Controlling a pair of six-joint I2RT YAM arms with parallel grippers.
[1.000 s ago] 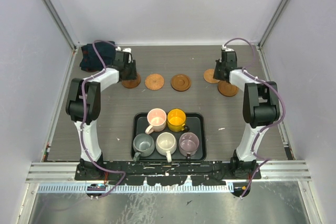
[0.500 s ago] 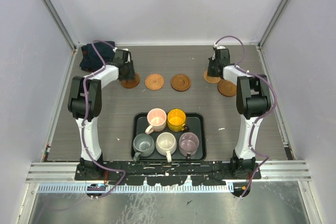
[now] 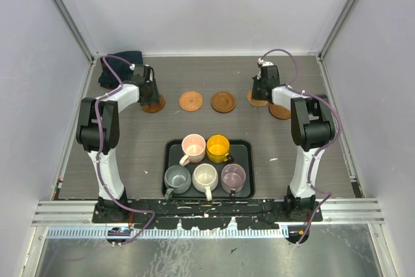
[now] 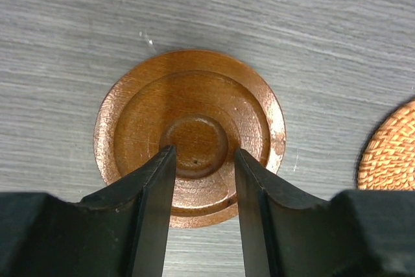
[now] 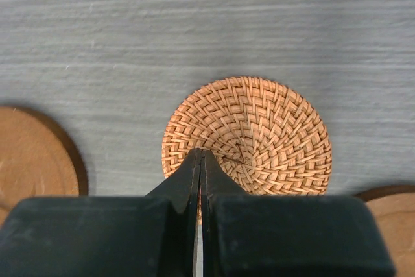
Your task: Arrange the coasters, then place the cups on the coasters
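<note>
left claw (image 4: 204,155) spread astride wooden coaster (image 4: 188,92) | right claw (image 5: 201,157) pressed together over woven coaster (image 5: 262,128)

Tabletop (image 4: 292,17): grey, wood-grain pattern, matt. Rimmed coaster (image 4: 188,137): turned wood, reddish-brown, satin sheen, fine scratches on the face. Flat coaster (image 5: 259,134): woven fibre, orange-tan, rough and dull. Left gripper's fingers (image 4: 152,212): black, matt. Cups (image 3: 205,174): smooth, possibly glazed ceramic; too distant to confirm. Tray (image 3: 248,154): black, smooth. Front rail (image 3: 65,211): bare ribbed metal.
</note>
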